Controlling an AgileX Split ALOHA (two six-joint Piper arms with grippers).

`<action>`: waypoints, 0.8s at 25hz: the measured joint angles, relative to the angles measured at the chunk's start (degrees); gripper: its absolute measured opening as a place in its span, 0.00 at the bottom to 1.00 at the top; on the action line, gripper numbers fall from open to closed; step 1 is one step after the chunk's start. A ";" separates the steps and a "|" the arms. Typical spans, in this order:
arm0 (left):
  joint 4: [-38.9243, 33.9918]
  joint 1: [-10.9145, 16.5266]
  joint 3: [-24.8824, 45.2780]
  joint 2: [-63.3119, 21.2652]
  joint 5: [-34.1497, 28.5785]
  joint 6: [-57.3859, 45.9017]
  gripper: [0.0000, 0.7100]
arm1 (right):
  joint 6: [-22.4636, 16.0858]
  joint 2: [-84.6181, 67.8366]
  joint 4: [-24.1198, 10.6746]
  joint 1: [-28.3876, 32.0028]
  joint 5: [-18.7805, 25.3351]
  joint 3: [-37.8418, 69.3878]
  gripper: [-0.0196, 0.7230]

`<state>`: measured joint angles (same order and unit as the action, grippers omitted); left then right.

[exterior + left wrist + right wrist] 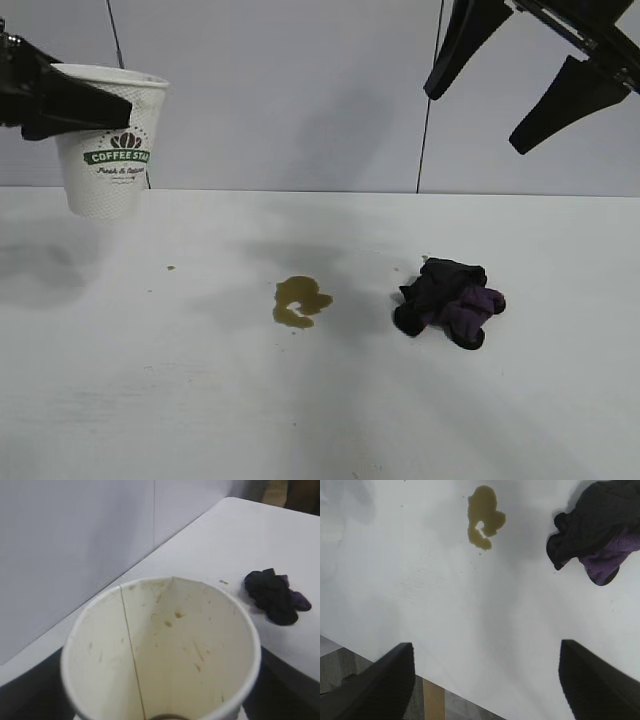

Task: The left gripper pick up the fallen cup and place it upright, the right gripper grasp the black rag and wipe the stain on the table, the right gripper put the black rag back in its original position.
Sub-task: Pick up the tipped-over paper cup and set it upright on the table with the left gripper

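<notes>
White paper cup, upright, clamped in left gripper fingers above white tabletop.
Right gripper fingers apart, directly over bunched black-purple rag; brownish stain leftward.

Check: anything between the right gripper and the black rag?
Nothing visible. The right gripper hangs open above the black rag, with only bare table around it. The stain lies off to the side, and the left gripper holds the cup at far left.

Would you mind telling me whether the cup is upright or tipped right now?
Upright: the cup hangs mouth-up in the left gripper, above the table, not yet set down. Its printed logo reads level.
</notes>
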<state>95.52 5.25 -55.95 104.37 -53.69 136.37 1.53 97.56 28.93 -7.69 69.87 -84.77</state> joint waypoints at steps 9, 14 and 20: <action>1.20 0.00 0.25 10.71 -0.47 4.00 0.78 | 0.00 0.00 0.00 0.00 0.06 0.00 0.76; 1.58 0.00 -0.17 12.96 -0.55 6.96 0.78 | 0.00 0.00 0.00 0.00 0.06 0.00 0.76; 1.59 0.00 -0.17 12.91 -2.81 10.55 0.78 | 0.00 0.00 0.00 0.00 0.06 0.00 0.76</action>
<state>97.12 5.25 -56.11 117.28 -56.50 146.92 1.53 97.56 28.93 -7.69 69.93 -84.77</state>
